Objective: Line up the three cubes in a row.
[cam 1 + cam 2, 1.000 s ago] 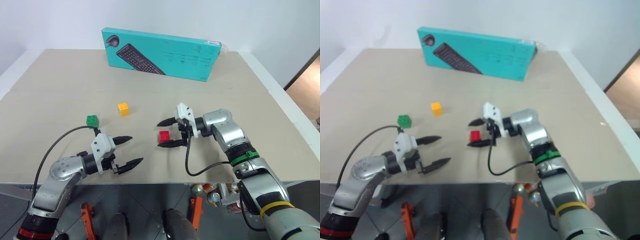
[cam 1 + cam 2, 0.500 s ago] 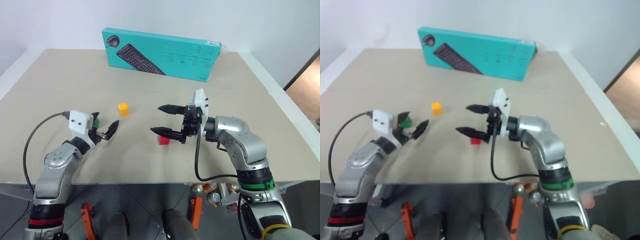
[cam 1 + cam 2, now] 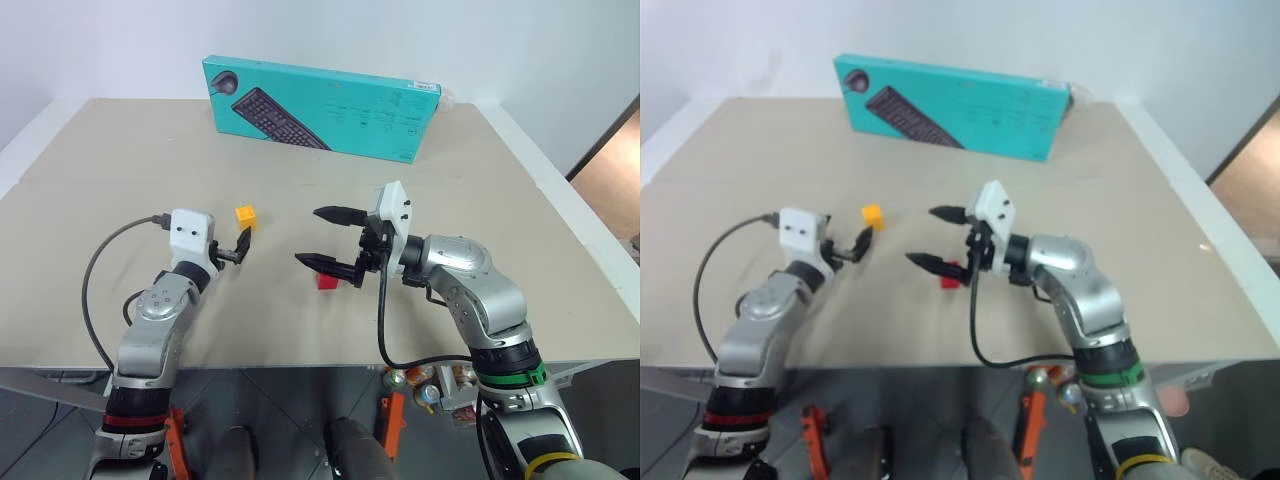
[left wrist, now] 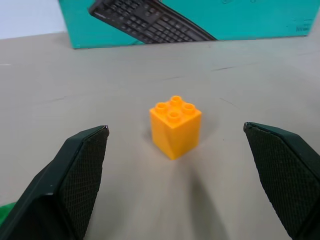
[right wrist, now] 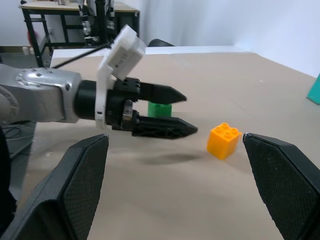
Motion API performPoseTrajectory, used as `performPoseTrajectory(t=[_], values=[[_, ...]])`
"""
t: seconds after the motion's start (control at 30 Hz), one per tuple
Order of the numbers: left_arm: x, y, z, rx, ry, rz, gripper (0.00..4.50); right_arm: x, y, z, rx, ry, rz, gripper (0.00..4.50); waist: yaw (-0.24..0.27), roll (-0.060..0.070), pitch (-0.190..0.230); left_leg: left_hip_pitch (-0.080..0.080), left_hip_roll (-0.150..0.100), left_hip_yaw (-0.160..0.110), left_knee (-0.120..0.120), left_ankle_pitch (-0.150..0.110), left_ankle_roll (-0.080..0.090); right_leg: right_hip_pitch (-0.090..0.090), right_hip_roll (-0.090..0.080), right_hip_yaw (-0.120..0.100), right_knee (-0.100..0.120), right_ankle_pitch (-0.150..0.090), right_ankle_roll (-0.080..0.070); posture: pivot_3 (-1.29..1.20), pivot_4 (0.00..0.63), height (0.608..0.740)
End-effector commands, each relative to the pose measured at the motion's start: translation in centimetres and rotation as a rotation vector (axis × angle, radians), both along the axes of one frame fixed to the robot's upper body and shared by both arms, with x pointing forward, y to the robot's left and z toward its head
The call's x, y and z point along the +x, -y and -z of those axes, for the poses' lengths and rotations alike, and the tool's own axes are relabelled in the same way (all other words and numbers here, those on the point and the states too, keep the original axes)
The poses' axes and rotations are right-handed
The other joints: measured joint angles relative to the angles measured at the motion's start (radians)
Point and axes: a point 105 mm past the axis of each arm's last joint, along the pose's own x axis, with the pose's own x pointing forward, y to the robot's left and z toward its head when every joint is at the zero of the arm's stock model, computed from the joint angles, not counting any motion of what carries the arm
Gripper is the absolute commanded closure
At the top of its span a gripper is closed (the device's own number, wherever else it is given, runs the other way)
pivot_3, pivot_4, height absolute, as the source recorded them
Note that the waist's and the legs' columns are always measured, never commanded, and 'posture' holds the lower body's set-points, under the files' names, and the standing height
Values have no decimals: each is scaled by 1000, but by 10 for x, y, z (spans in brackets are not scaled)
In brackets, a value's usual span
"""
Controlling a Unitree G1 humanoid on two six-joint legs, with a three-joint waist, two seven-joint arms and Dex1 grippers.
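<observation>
Your left tool [image 3: 238,245] was spread wide and empty, just below the yellow cube [image 3: 245,216], left of centre in the head view. Your right tool [image 3: 322,238] was also spread wide and empty, above the surface [image 3: 480,190]; the red cube [image 3: 326,281] sat under its lower finger at the middle. The green cube [image 5: 160,108] stood behind the left tool. A teal keyboard box [image 3: 325,107] stood at the top.

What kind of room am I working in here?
Probably a lab or test workshop: a plain beige table against a bare white wall, a metal equipment rack behind, and staged props: a teal keyboard box and toy cubes such as the yellow cube.
</observation>
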Motion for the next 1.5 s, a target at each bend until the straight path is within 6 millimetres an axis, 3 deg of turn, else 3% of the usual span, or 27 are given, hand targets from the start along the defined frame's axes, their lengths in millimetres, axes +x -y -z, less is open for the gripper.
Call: performPoseTrajectory(t=[0.03,0.17,0.33,0.83,1.17,1.37,1.5], values=[[-11,-22,-29,-12,88,-56,0,-2,-3,-12,11,56,-16,52,0,0,0,0,0,0,0,0,0,0,0,0,0,0,0,0,150,740],[-16,-53,-18,-2,30,-142,0,-3,-5,-10,14,45,-33,52,-1,0,0,1,0,0,-1,0,0,0,0,0,0,0,0,0,150,740],[-12,-68,-3,-8,-51,-159,0,-3,-8,-8,14,41,-55,52,0,0,0,0,0,0,0,0,0,0,0,0,0,0,-1,0,150,740],[7,-67,27,-47,-160,-185,0,-1,-5,-4,-3,58,-35,52,0,0,0,0,0,0,0,1,-1,0,0,0,0,0,0,0,150,740],[11,-68,27,-32,-153,-198,3174,0,-2,-1,-15,61,-19,0,0,0,0,0,0,0,0,1,-1,0,0,0,0,0,0,0,150,740],[9,-61,19,1,-117,-105,3174,0,-2,-1,-21,65,-17,0,0,0,0,0,0,0,-1,1,-1,0,0,0,0,0,0,0,150,740],[-8,-17,11,85,-71,218,3174,0,-1,-2,-29,71,-18,0,0,0,0,0,0,0,-1,1,-1,0,0,0,-1,0,-1,0,150,740]])
